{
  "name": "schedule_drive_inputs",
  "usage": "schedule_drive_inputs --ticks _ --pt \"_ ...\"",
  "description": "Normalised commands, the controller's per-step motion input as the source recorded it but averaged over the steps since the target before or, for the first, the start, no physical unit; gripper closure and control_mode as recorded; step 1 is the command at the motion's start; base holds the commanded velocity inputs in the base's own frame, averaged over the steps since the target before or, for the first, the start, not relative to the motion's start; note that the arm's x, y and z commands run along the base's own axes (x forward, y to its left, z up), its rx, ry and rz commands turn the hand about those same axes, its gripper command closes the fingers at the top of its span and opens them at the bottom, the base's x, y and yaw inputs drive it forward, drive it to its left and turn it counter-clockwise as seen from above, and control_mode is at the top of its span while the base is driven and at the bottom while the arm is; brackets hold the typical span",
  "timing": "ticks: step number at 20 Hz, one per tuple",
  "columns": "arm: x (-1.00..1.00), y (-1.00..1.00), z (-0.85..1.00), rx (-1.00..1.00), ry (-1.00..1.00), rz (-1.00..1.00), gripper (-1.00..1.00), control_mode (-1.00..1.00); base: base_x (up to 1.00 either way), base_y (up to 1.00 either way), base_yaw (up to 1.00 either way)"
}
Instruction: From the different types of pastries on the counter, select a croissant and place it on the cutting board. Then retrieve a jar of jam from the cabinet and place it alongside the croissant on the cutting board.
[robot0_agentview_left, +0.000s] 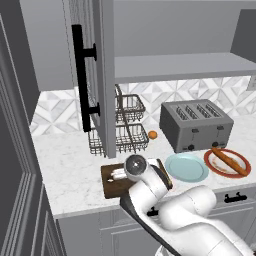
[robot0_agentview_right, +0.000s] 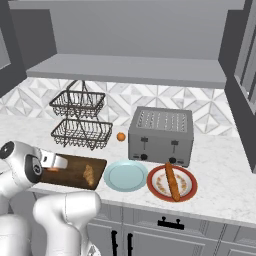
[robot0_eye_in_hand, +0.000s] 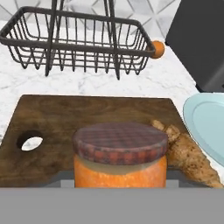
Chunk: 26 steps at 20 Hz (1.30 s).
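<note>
You are on the last step: the gripper (robot0_agentview_right: 56, 169) holds the jar of jam (robot0_eye_in_hand: 120, 156) low over the cutting board (robot0_eye_in_hand: 87, 118), with the croissant (robot0_eye_in_hand: 189, 156) already lying on the board just beside the jar. By my reading, you next lower the jar until it stands on bare wood, then let go. Mind the croissant close by, the pale blue plate (robot0_agentview_right: 125, 175) at the board's end, and the wire basket rack (robot0_agentview_right: 81, 121) behind on the bench (robot0_agentview_right: 220, 175).

Croissant (robot0_agentview_right: 89, 175) on cutting board (robot0_agentview_right: 75, 170), beside pale blue plate (robot0_agentview_right: 126, 176).
</note>
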Motion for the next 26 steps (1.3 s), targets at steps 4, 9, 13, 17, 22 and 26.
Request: schedule_drive_inputs --ticks 4,9,13,17,22,26 --pt "0.42 -0.21 -0.72 0.01 -0.06 0.0 1.0 -1.0 0.0 0.0 0.0" --pt "0.43 -0.43 -0.94 0.0 -0.18 0.0 1.0 -1.0 0.0 0.0 0.0" --pt "0.13 -0.88 -0.4 0.01 -0.24 0.01 1.0 -1.0 0.0 0.0 0.0" --pt "0.02 -0.96 -0.4 0.05 -0.11 0.01 1.0 -1.0 0.0 0.0 0.0" --pt "-0.19 -0.98 -0.81 0.01 -0.18 0.1 1.0 -1.0 0.0 0.0 0.0" --pt "-0.33 -0.83 -1.0 0.0 -0.21 0.19 1.0 -1.0 0.0 0.0 0.0"
